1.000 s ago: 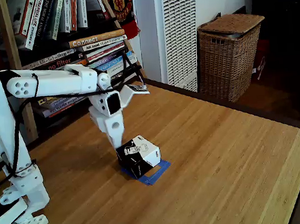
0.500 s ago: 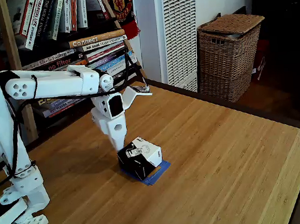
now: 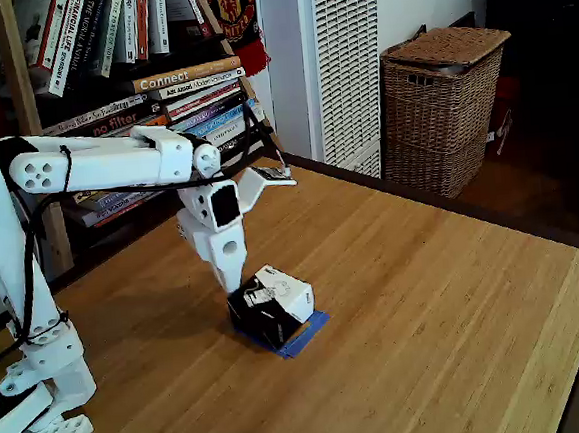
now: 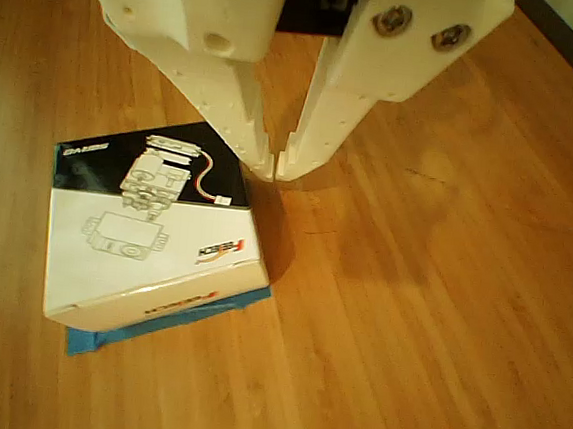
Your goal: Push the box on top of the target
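Observation:
The box [image 3: 272, 305], black with a white top and printed graphics, lies on the wooden table over the blue tape target [image 3: 306, 333]. A blue corner sticks out at its front right in the fixed view. In the other view the box [image 4: 150, 225] covers most of the target [image 4: 157, 322], with blue showing along its near edge. My white gripper [image 3: 233, 286] points down at the box's back left side. In the other view the gripper [image 4: 274, 167] is shut, its tips together against the box's corner, holding nothing.
A bookshelf [image 3: 128, 79] with stacked books stands behind the table. A wicker basket [image 3: 443, 104] sits at the back right beyond the table edge. The table [image 3: 428, 316] has bare wood to the right and front of the box.
The gripper has moved slightly right and forward, pushing the box a little further over the blue tape.

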`<state>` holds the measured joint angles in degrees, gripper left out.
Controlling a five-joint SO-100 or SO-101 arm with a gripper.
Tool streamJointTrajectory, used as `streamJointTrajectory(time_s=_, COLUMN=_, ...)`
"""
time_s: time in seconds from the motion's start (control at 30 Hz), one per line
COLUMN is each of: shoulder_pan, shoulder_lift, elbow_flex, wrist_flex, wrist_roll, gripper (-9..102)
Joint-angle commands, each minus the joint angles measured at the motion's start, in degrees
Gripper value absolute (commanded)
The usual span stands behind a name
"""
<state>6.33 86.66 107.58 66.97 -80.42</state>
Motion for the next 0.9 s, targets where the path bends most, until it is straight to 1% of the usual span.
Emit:
streamJointTrajectory(time_s=0.0, shoulder_pan=0.26, shoulder_lift=3.52, elbow_flex=-0.26, wrist_flex=-0.26, wrist_roll=-0.35, gripper=0)
streamJointTrajectory(time_s=0.57, shoulder_pan=0.79, shoulder_lift=2.90, elbow_flex=-0.97, wrist_flex=-1.76, wrist_roll=-1.49, gripper=0)
streamJointTrajectory(time_s=0.87, shoulder_pan=-0.26, shoulder_lift=-0.18, elbow_flex=-4.75, wrist_flex=-1.93, wrist_roll=0.62, gripper=0)
